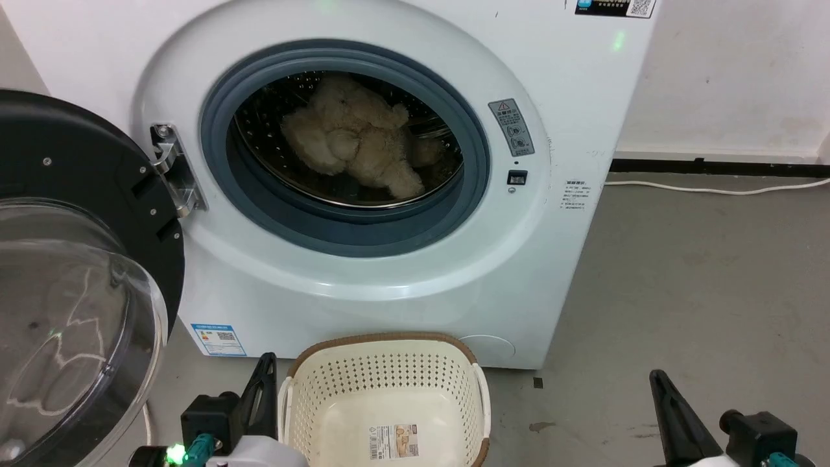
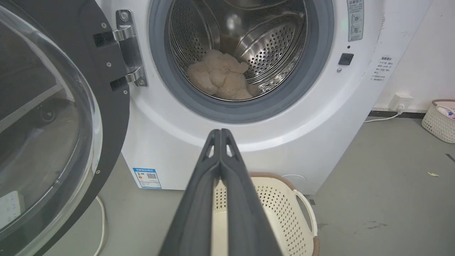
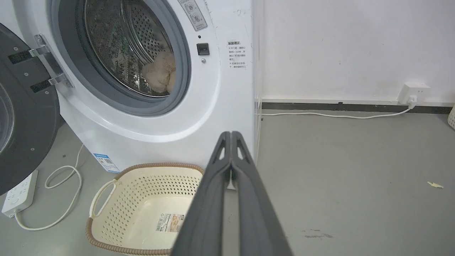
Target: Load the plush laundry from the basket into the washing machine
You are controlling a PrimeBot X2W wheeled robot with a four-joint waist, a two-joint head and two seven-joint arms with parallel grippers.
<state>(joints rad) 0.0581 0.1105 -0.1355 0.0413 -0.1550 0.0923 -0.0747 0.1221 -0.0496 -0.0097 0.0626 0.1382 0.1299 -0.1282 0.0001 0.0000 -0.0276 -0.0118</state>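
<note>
Both grippers sit low and close to the camera. The left gripper (image 2: 220,132) has its two dark fingers pressed tight together with nothing between them. The right gripper (image 3: 231,134) is the same: pinched shut and empty. Between them on the floor stands the basket (image 1: 389,338), just in front of the washing machine (image 1: 363,285). It has nothing in it but a paper label (image 1: 393,442) on its floor. The plush laundry (image 1: 353,139) lies inside the shiny drum (image 2: 270,46), so the big job looks done.

What could go wrong? The toy seems to sit near the front of the drum. One fluffy leg reaches down toward the grey ring (image 1: 305,227) around the hole. If the door (image 1: 65,149) is pushed shut like this, that leg might get squashed in the ring. Or the door might not click.

The door hangs wide open on the left, close to the left arm, so a quick swing of that arm could bang it. The basket is near both grippers too, and a careless move could tip it or shove it into the washer. A white cord (image 2: 103,222) lies on the floor under the door. The wheels could roll over it.
</note>
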